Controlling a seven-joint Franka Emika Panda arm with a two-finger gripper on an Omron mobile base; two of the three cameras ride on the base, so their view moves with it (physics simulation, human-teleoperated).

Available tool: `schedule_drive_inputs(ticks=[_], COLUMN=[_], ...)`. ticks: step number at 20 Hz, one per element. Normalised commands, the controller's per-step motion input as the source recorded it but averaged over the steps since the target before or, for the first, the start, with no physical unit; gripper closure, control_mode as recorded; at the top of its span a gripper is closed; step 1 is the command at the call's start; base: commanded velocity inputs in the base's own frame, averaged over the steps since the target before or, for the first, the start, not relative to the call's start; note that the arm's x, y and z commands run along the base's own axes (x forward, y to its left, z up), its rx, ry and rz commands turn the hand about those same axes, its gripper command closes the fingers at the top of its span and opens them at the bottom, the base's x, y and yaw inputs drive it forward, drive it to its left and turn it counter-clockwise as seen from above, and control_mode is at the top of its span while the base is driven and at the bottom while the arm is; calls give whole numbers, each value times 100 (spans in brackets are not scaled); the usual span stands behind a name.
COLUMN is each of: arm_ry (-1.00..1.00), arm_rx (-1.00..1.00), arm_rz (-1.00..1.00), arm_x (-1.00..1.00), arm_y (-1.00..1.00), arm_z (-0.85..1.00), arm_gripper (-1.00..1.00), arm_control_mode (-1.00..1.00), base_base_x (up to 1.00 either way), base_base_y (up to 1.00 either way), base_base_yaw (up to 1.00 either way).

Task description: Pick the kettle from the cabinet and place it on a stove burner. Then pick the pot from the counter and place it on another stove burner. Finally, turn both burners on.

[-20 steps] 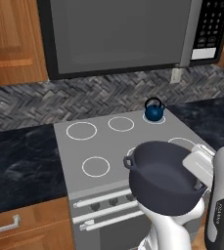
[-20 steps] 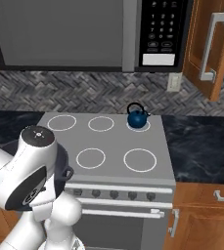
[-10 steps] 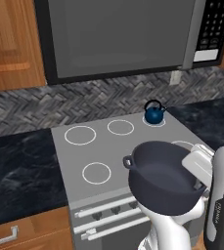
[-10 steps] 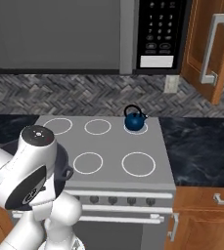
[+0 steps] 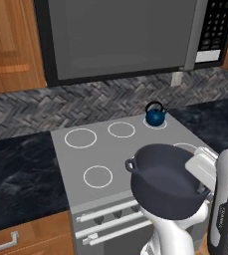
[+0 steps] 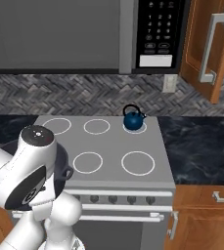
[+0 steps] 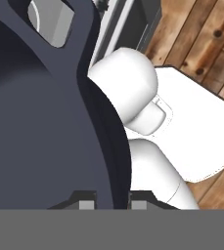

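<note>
Both base views look forward and down from behind the arm, one from the left and one from the right, and share the grey cooktop (image 5: 115, 154) (image 6: 108, 146), the kettle (image 5: 155, 115) (image 6: 133, 118) at its far right and the microwave (image 5: 125, 35) (image 6: 84, 34) above. The hand view sits very close against the pot (image 7: 40, 122) wall, looking past it down to the wooden floor (image 7: 201, 44).

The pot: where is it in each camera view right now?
Left base view: the pot is lower right, raised over the stove front.
Right base view: lower left, mostly behind the arm.
Hand view: left half, rim between the fingertips.
Shared landmark: the kettle on the back-right burner.
</note>
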Motion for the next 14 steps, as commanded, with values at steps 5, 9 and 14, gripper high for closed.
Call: schedule_drive_inputs(ticks=[5,9,14], arm_ry=[0,0,0], arm_rx=[0,0,0], arm_rz=[0,0,0], arm_x=[0,0,0], arm_y=[0,0,0], arm_z=[0,0,0], arm_gripper=[100,100,100], arm_control_mode=[100,100,100], base_base_x=[-25,-4,44], base_base_y=[40,25,9], base_base_yaw=[5,1,0])
